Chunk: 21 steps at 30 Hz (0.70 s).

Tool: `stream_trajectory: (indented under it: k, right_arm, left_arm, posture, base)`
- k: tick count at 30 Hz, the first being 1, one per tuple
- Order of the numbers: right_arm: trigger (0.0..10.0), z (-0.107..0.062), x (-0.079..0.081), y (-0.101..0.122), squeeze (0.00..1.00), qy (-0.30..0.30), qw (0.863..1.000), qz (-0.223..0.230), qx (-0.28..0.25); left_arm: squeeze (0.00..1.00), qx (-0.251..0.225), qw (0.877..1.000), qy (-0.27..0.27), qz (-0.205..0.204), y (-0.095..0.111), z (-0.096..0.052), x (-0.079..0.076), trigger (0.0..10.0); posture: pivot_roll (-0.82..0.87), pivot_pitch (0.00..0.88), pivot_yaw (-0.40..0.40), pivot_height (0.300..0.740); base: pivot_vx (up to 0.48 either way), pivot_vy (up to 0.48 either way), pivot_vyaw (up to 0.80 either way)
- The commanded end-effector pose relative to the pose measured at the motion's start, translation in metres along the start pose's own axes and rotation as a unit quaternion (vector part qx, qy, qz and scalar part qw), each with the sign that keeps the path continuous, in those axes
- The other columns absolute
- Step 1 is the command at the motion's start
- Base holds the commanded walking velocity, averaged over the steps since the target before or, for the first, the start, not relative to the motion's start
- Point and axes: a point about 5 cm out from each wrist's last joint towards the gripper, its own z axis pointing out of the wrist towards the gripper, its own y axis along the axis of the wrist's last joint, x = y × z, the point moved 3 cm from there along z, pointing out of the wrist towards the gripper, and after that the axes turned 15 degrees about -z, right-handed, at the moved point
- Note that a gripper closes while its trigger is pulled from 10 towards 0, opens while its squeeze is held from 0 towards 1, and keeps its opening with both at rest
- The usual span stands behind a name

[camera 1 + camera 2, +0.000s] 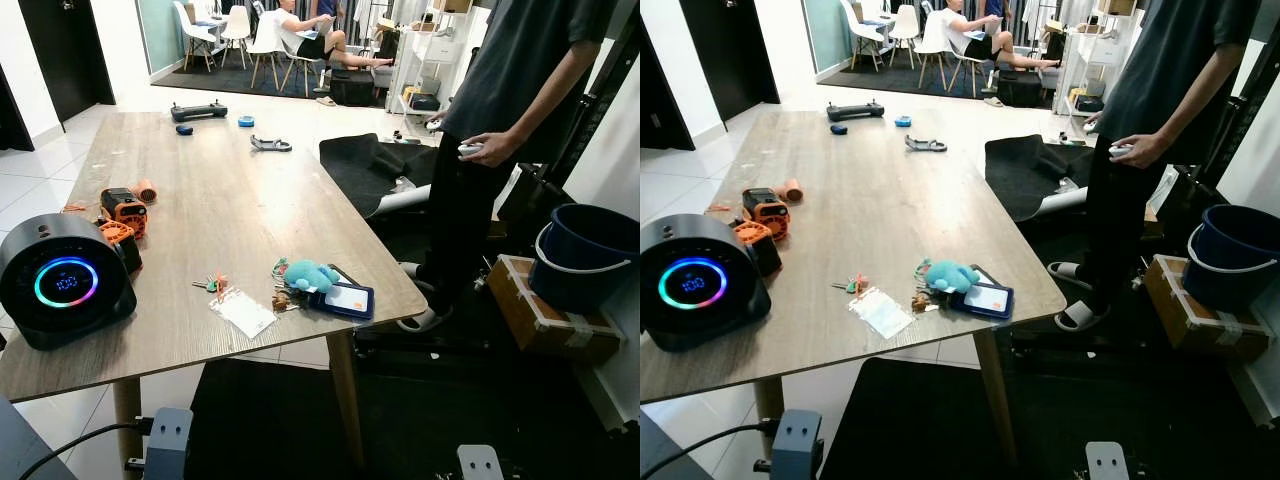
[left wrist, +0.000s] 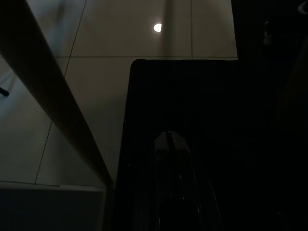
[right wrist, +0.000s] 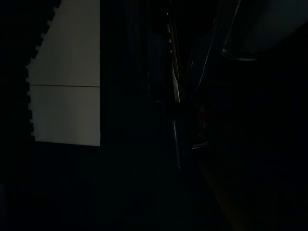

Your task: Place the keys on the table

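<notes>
The keys (image 1: 208, 284) are a small bunch, green and orange at the heads, lying flat on the wooden worktop (image 1: 230, 205) near its front edge, their long axis running roughly along that edge, with the orange end toward the robot's right. Just beside them on that side lies a white card (image 1: 243, 312), and beyond it a teal plush toy (image 1: 309, 275) rests against a dark blue card holder (image 1: 342, 299) with an orange-and-white card in it (any print on it is too small to read). On the robot's left sits a round black speaker (image 1: 60, 279) with a glowing ring and lit digits that look like "100", though they are blurred. Behind it are orange-and-black tools (image 1: 122, 211), and toward the far end a black controller (image 1: 198, 111), a blue disc (image 1: 246, 121) and a grey clip (image 1: 270, 144). A person in a dark shirt (image 1: 510, 120) stands at the worktop's right side, holding a small white device, near a dark blue bucket (image 1: 588, 255). The left claw (image 2: 168, 144) hangs low over a black mat, its fingers together and empty; whether the right claw (image 3: 173, 96) is open I cannot tell in the dark.
</notes>
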Motion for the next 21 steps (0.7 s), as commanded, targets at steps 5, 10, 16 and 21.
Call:
stream_trajectory:
  k: [5, 10, 16, 21]
  right_arm:
    - [10.0, 0.0, -0.006, -0.001, 0.0, -0.007, 1.0, -0.006, 0.002]
    - [10.0, 0.0, -0.007, -0.001, 0.0, -0.007, 1.0, -0.006, 0.001]
    - [10.0, 0.001, -0.009, 0.001, 0.0, -0.013, 1.0, -0.001, 0.0]
    - [10.0, 0.0, -0.026, -0.003, 0.0, -0.052, 0.998, 0.037, 0.007]
  left_arm:
    - [0.0, -0.002, 1.0, 0.005, -0.01, -0.002, -0.002, 0.002, 10.0]
    - [0.0, 0.001, 1.0, 0.007, -0.01, -0.002, -0.002, 0.003, 10.0]
    - [0.0, 0.002, 1.0, 0.003, -0.004, -0.002, -0.002, 0.004, 10.0]
    - [0.0, 0.003, 1.0, 0.002, -0.002, -0.001, -0.001, 0.004, 10.0]
  posture:
    - [0.11, 0.048, -0.056, 0.74]
    - [0.11, 0.048, -0.057, 0.74]
    - [0.11, 0.047, -0.052, 0.74]
    - [0.11, 0.045, -0.047, 0.74]
  base:
    - [0.0, -0.162, 0.0]
    - [0.0, 0.0, 0.0]
    - [0.0, 0.0, 0.0]
    - [0.0, 0.0, 0.0]
